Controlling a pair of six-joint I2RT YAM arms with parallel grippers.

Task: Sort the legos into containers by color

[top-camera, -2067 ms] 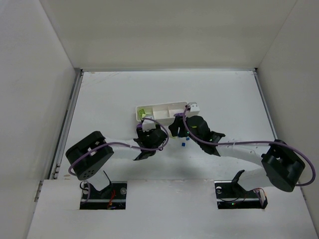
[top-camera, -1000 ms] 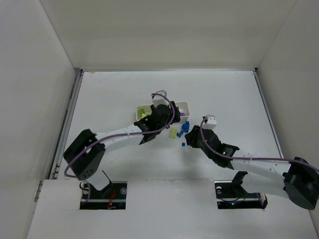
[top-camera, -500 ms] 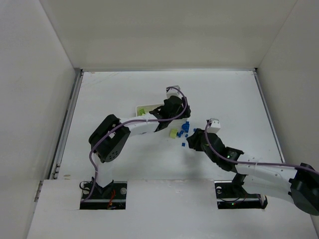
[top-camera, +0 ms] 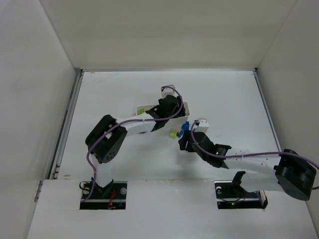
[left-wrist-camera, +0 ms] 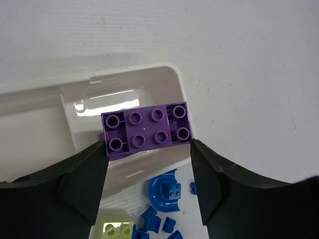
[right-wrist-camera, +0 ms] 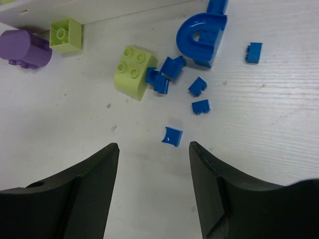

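My left gripper (left-wrist-camera: 148,149) is shut on a purple 2x4 lego (left-wrist-camera: 146,130), held by its ends over the right end compartment of the white containers tray (left-wrist-camera: 169,72). From above, this gripper (top-camera: 168,107) hides most of the tray (top-camera: 142,109). On the table just below lie a blue arch lego (left-wrist-camera: 167,191), small blue bits and a lime lego (left-wrist-camera: 115,230). My right gripper (right-wrist-camera: 153,149) hangs open above the table, a tiny blue lego (right-wrist-camera: 172,135) just ahead of its tips. Beyond it are a lime 2x2 lego (right-wrist-camera: 132,71) and several blue bits (right-wrist-camera: 199,85).
A purple rounded lego (right-wrist-camera: 25,49) and a small lime lego (right-wrist-camera: 66,35) lie against the tray's side wall (right-wrist-camera: 75,7). A lime lego (top-camera: 141,110) shows in the tray's left compartment. White walls enclose the table on three sides.
My left gripper has carried the purple lego rightward along the tray to its right end. My right gripper's jaws have closed slightly and it has drawn in over the loose blue bits.
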